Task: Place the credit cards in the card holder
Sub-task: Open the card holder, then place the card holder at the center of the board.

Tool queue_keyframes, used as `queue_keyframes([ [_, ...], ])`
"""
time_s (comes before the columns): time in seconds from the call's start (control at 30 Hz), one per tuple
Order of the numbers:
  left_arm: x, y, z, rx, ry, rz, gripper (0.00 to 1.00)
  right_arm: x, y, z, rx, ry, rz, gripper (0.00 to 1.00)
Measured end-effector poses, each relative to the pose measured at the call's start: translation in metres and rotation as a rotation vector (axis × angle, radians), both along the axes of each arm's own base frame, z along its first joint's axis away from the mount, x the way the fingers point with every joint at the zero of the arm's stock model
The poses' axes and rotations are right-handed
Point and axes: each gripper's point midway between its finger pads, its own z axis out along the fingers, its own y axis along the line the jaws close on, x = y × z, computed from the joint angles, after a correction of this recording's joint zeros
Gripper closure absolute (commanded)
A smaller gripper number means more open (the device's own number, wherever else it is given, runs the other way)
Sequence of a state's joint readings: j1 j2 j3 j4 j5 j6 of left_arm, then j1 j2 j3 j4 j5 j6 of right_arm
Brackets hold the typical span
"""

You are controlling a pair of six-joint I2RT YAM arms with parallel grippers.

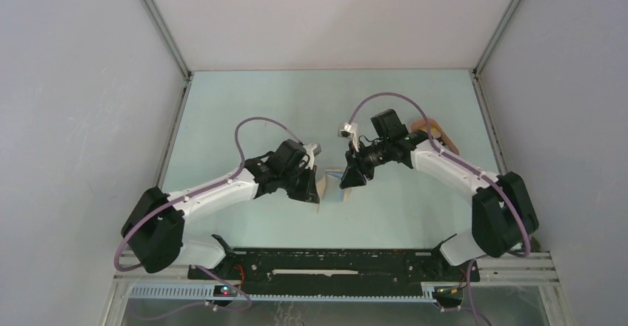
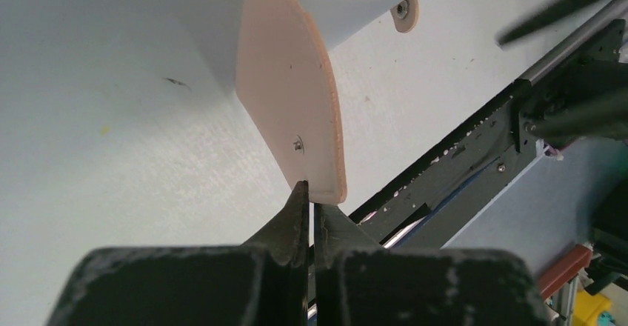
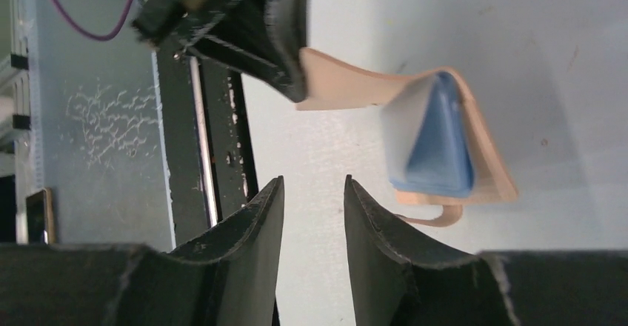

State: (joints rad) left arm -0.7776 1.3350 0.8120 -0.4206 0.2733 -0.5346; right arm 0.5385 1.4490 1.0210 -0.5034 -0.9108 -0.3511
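Three lenses, one table [image 1: 244,111]
Overhead camera looks down from above the table's near edge; two wrist cameras peer in close from opposite sides, all sharing the card holder [image 2: 292,96].

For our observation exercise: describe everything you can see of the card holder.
The card holder is tan and leather-like, with a small metal stud and a strap tab. It is held open by the left gripper, a blue card tucked in its fold. The left gripper, shut, pinches one flap's edge; the right gripper, open, is apart from it.
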Motion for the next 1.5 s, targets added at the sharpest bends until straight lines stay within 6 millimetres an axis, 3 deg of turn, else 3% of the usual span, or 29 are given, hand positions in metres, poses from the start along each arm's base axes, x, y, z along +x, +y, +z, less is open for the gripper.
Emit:
queue_keyframes([
  [0.2,0.004,-0.01,0.002,-0.074,0.022,-0.004,1.0,0.017,-0.005,-0.031,-0.046,0.189,-0.108,0.52],
  [0.33,0.004,-0.009,-0.004,-0.134,0.058,0.013,1.0,0.016,-0.005,-0.05,-0.071,0.325,-0.139,0.51],
  [0.53,0.003,-0.012,-0.006,-0.194,0.089,0.011,1.0,0.015,-0.002,-0.059,-0.084,0.393,-0.157,0.47],
  [1.17,0.011,-0.022,-0.005,-0.308,0.144,-0.009,1.0,0.021,0.011,-0.062,-0.056,0.501,-0.176,0.4],
  [1.5,0.016,-0.025,-0.006,-0.371,0.182,-0.007,1.0,0.022,0.02,-0.05,0.059,0.635,-0.122,0.39],
])
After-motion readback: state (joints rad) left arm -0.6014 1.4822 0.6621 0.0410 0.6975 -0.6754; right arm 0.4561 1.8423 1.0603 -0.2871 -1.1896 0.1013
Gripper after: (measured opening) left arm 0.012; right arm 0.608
